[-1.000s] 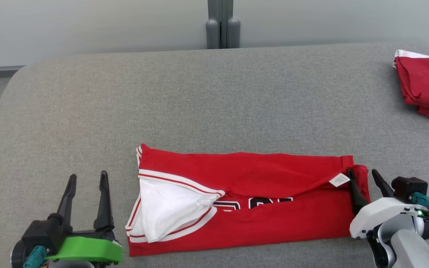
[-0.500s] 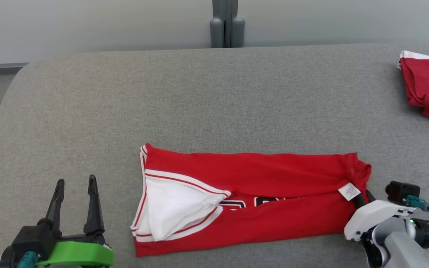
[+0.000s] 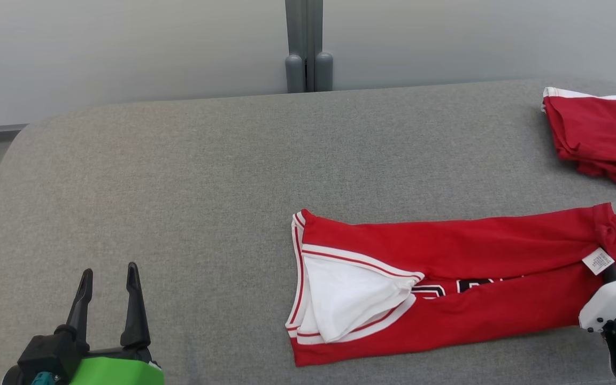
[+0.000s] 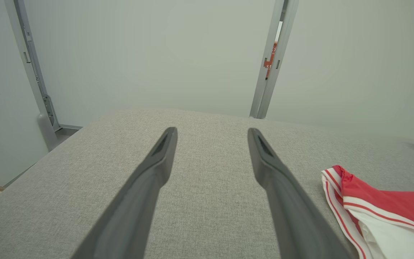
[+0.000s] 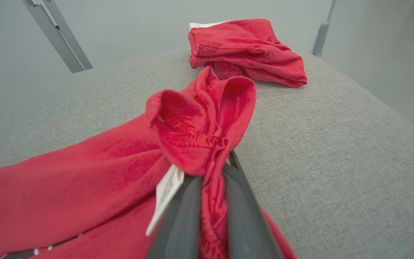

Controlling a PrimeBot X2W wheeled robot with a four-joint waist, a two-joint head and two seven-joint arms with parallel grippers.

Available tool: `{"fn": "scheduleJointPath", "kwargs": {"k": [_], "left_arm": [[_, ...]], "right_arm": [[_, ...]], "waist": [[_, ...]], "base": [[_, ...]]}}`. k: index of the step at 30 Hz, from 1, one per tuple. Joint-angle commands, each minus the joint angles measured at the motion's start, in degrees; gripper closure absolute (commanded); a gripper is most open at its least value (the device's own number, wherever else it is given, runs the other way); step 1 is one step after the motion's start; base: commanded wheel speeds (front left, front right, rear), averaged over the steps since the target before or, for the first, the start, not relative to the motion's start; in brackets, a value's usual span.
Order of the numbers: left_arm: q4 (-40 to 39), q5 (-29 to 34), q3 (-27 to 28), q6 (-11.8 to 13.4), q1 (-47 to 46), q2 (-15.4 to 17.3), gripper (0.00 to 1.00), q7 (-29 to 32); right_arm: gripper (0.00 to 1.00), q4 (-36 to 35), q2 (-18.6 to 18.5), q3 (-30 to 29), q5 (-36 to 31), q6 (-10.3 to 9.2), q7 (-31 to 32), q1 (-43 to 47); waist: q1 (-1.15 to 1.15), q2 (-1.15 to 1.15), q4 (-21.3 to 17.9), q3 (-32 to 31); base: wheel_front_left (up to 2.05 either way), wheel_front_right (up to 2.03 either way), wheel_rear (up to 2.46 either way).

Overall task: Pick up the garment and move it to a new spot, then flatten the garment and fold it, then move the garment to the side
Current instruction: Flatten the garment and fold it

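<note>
Grey fabric counter (image 3: 179,176). At left, the left hand (image 3: 110,270) hovers, fingers spread wide. Right of centre, the red garment (image 3: 447,251) lies folded lengthwise; the right hand (image 5: 212,172) pinches its bunched right end. Far right, another red cloth (image 3: 597,133).

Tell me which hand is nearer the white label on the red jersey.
Right. The right hand is shut on the bunched end of the jersey, with the label right beside it. The left hand is open over bare grey surface, well clear of the opposite end.
</note>
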Motion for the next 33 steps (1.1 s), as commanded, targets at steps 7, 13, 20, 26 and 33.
{"fn": "scheduleJointPath", "kwargs": {"k": [7,13,20,26,33], "left_arm": [[-0.1,-0.13,-0.07,0.5,2.06,0.01,0.0,0.01],[-0.17,-0.2,-0.32,0.84,2.33,0.01,0.0,0.01],[0.26,-0.46,-0.78,0.9,2.22,0.02,0.0,0.01],[0.65,-0.47,-1.73,0.9,1.29,0.02,0.0,0.01],[1.51,-0.75,-3.15,0.9,-0.81,0.01,0.0,0.01]], "right_arm": [[1.0,-2.9,3.41,3.66,-0.08,-0.13,-0.12,-1.45],[1.0,-7.88,8.32,10.44,1.66,-0.12,0.07,-0.76],[1.0,-13.62,13.94,19.82,4.42,-0.12,1.11,1.42],[1.0,-14.53,16.2,27.9,7.11,-0.12,1.5,0.91],[1.0,-14.64,16.4,37.88,14.6,-0.11,0.65,-2.25]], "waist": [[0.0,0.0,-0.8,-1.26],[0.0,0.0,-0.56,-1.72],[0.0,0.0,0.7,-1.81],[0.0,0.0,2.29,-1.21],[0.0,0.0,4.56,0.33]], "base": [[0.0,0.0,0.0],[0.0,0.0,0.0],[0.0,0.0,0.0],[0.0,0.0,0.0],[0.0,0.0,0.0]]}}
